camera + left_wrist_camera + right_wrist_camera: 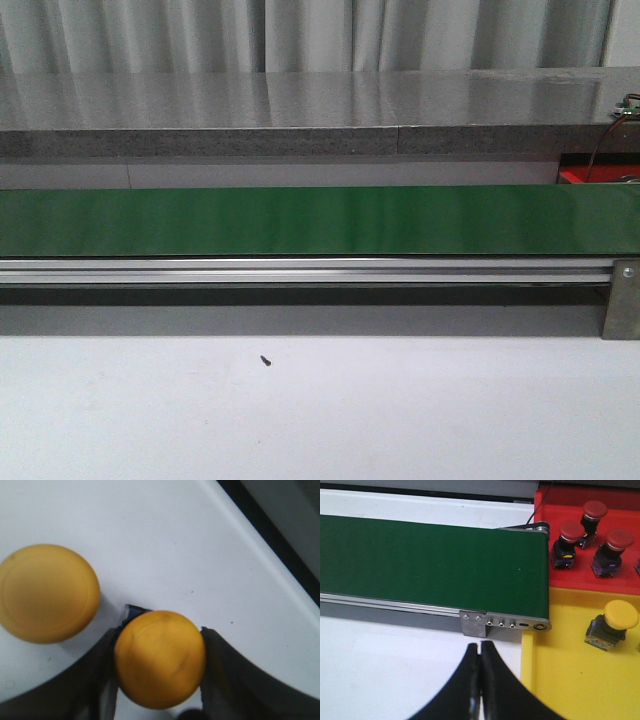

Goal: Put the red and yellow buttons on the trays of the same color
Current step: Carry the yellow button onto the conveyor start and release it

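Observation:
In the left wrist view my left gripper (159,636) is shut on a yellow button (160,659), its fingers against both sides of the cap, over the white table. A second yellow button (46,592) stands close beside it. In the right wrist view my right gripper (480,647) is shut and empty above the white table, near the belt's end. Beside it lies the yellow tray (560,680) with two yellow buttons (612,625). Behind that is the red tray (570,577) holding four red buttons (569,542). No gripper shows in the front view.
A green conveyor belt (320,220) on an aluminium rail (300,270) runs across the table, ending at a metal bracket (472,625) by the trays. A small dark speck (265,360) lies on the white table. A grey shelf (300,110) stands behind the belt.

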### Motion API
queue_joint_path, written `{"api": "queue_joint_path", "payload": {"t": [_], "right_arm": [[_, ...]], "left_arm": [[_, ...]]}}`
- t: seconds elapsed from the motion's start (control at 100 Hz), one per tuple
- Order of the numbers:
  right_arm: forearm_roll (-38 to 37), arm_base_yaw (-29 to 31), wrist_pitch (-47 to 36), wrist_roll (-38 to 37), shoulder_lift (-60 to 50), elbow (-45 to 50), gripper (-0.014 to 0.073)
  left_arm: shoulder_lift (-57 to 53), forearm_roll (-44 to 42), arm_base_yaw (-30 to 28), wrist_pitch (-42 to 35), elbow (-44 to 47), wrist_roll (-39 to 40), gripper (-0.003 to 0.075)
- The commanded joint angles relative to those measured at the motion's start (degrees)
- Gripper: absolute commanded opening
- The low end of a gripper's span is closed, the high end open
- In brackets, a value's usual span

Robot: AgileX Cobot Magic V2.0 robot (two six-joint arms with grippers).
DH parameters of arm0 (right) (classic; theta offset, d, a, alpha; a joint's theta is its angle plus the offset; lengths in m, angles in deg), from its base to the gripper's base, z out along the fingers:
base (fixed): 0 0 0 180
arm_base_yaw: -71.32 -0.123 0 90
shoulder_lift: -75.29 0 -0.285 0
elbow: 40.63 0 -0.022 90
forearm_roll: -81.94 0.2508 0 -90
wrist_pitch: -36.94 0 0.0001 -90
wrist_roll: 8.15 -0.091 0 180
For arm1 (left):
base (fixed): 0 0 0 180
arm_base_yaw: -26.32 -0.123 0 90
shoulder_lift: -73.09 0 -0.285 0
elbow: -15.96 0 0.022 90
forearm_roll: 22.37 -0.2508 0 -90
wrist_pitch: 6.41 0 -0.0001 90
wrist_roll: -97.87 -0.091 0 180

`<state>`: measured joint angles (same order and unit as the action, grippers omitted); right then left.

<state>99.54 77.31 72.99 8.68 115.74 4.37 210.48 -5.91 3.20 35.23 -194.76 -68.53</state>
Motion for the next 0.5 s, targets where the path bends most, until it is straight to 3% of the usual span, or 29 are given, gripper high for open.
{"api": "queue_joint_path", "payload": {"t": [0.0,0.22,0.49], "right_arm": [[0.8,0.0,-3.7,0.5,-0.1,-1.5,-0.0020],[0.8,0.0,-3.7,0.5,-0.1,-1.5,-0.0020],[0.8,0.0,-3.7,0.5,-0.1,-1.5,-0.0020]], "left_arm": [[-6.9,1.2,-0.2,-0.2,-2.0,-1.2,0.0159],[-14.0,-0.1,0.1,8.3,-2.0,-10.4,0.0159],[-21.4,-0.2,2.8,12.3,1.7,-14.1,0.0159]]}}
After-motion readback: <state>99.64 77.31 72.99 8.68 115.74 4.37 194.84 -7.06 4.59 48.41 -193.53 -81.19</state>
